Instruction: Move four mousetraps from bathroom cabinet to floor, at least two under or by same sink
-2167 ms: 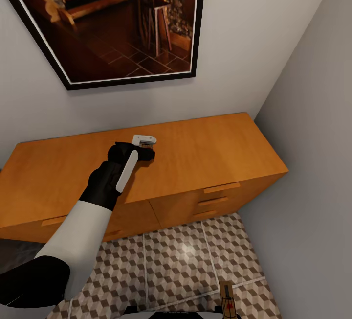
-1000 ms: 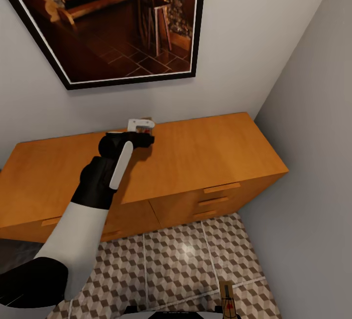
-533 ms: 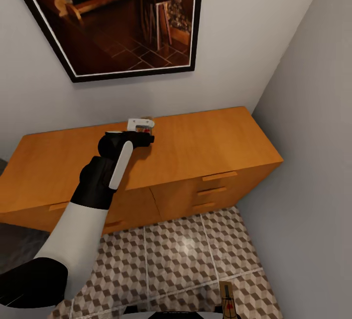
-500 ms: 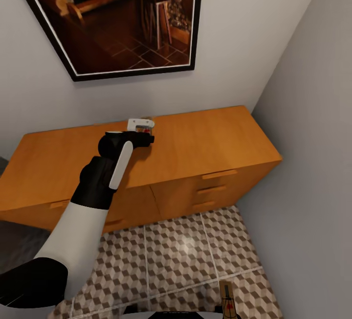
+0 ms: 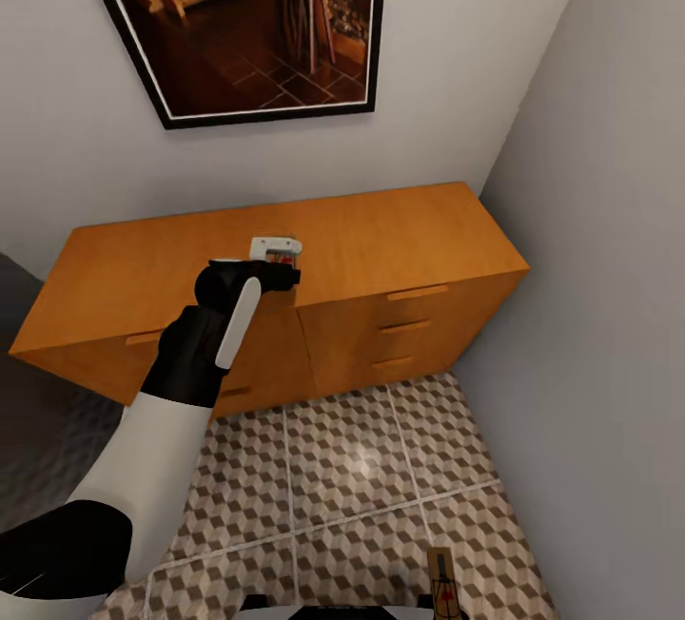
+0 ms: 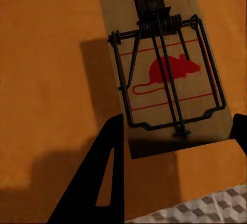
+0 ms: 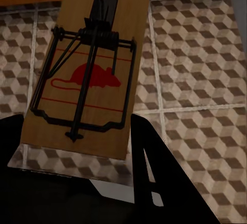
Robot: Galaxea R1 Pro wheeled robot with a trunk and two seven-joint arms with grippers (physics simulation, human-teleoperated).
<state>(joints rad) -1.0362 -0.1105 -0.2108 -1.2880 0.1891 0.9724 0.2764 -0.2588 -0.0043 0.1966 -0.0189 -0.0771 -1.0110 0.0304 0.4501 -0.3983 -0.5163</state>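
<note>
The orange-brown cabinet (image 5: 400, 240) stands against the wall across the head view. My left gripper (image 5: 278, 263) hovers over its top near the front edge, shut on the near end of a tan mousetrap (image 6: 164, 74) with black wire and a red mouse mark. The trap casts a shadow on the wood, and a black finger (image 6: 110, 172) stands at each side of the board. My right gripper (image 7: 74, 131) is shut on a second mousetrap (image 7: 90, 80), held above the cube-patterned bathroom floor (image 7: 200, 64). That same trap (image 5: 442, 587) peeks in at the head view's lower edge. The sink is out of view.
A large dark-framed picture (image 5: 257, 21) hangs on the wall above the cabinet. A grey side wall (image 5: 609, 268) closes the corner at the right. Patterned floor tiles (image 5: 362, 468) spread between me and the cabinet's drawers (image 5: 404, 325).
The left gripper has lifted its mousetrap off the cabinet top. The whole view has since shifted, so the camera moved; the gripper now sits nearer the cabinet's front edge.
</note>
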